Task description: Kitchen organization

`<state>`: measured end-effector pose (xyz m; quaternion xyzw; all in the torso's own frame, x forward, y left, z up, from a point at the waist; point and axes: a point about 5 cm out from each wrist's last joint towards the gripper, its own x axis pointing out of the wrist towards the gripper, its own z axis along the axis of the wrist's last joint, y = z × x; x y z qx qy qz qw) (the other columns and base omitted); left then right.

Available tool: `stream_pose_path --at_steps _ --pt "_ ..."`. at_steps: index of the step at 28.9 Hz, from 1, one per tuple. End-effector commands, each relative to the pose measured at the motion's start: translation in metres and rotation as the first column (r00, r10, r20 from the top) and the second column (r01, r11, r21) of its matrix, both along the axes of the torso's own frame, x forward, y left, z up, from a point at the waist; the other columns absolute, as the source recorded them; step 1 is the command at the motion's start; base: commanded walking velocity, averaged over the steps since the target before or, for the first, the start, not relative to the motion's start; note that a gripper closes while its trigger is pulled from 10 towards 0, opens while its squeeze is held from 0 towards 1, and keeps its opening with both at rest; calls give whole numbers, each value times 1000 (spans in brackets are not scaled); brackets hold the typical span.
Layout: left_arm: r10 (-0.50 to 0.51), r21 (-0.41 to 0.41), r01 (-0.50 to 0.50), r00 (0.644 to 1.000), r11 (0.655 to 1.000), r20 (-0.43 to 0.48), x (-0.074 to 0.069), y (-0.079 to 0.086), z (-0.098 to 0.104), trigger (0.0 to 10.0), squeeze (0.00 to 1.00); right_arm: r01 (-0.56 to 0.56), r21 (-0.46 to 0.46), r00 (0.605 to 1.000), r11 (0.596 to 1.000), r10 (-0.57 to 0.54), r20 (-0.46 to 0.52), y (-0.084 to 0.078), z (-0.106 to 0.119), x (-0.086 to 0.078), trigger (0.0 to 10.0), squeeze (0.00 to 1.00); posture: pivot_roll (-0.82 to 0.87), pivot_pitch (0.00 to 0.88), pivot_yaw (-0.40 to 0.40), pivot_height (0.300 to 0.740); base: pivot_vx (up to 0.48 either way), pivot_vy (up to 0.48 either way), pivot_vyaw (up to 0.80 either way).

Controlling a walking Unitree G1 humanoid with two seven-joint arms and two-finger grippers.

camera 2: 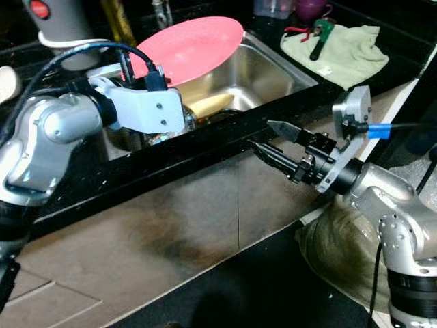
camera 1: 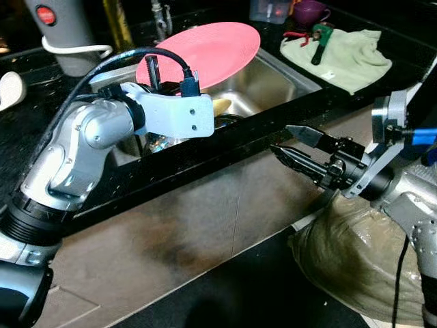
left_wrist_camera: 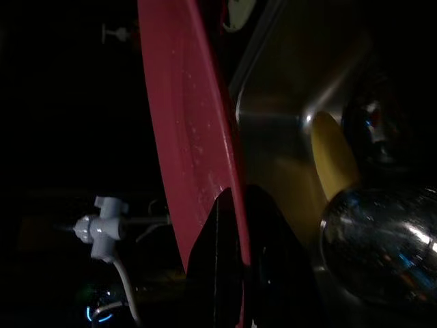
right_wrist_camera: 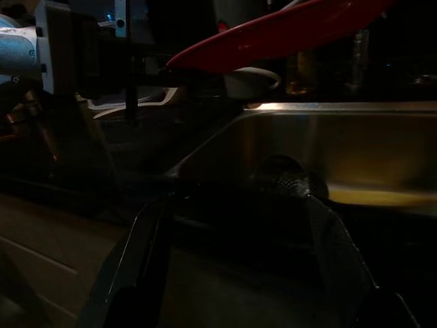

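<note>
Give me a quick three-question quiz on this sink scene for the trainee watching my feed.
1. True or false: the left end effector is shut on the rim of the pink plate.
2. Multiple choice: the right end effector is
A. inside the sink
B. open in front of the counter edge, holding nothing
C. clamped on the green towel
3. Fill in: the pink plate is held tilted above the ____.

Key
1. True; the left wrist view shows the fingers either side of the rim.
2. B
3. sink
</note>
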<state>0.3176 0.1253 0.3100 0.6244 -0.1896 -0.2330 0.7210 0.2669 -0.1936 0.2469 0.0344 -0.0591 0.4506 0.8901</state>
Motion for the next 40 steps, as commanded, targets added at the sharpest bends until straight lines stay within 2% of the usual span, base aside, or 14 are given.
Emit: stream_pose_path --at_steps 1,21,25,29,33,35,40 --pt "12 2 -12 1000 1000 7 0 3 1 10000 0 -4 5 1000 1000 4 9 2 1 0 10000 0 0 48 22 732 379 0 0" --pt "10 -19 -11 1000 1000 -7 1 0 -2 10000 0 -7 1 1000 1000 7 10 3 0 1 10000 0 -1 32 22 732 368 0 0" --pt "51 -30 -54 993 998 -105 4 3 -17 10000 0 -7 -2 1000 1000 7 11 2 0 1 10000 0 -1 32 22 732 0 0 0" --pt "82 -43 -97 961 994 -264 5 7 -43 10000 0 -18 -20 1000 1000 18 3 4 -2 0 10000 0 -1 32 22 732 0 0 0" --pt "96 -52 -117 949 992 -300 5 10 -49 10000 0 -31 -29 1000 999 31 -2 5 -3 -2 10000 0 -4 39 22 732 0 0 0" --pt "129 -57 -158 930 986 -344 10 18 -60 10000 0 -50 -36 999 998 49 -7 8 -4 -4 10000 0 -8 48 25 732 0 0 0" --pt "126 -44 -157 903 987 -410 12 21 -79 10000 0 -59 -37 998 998 58 -5 11 -3 -5 10000 0 -8 50 24 732 0 0 0"
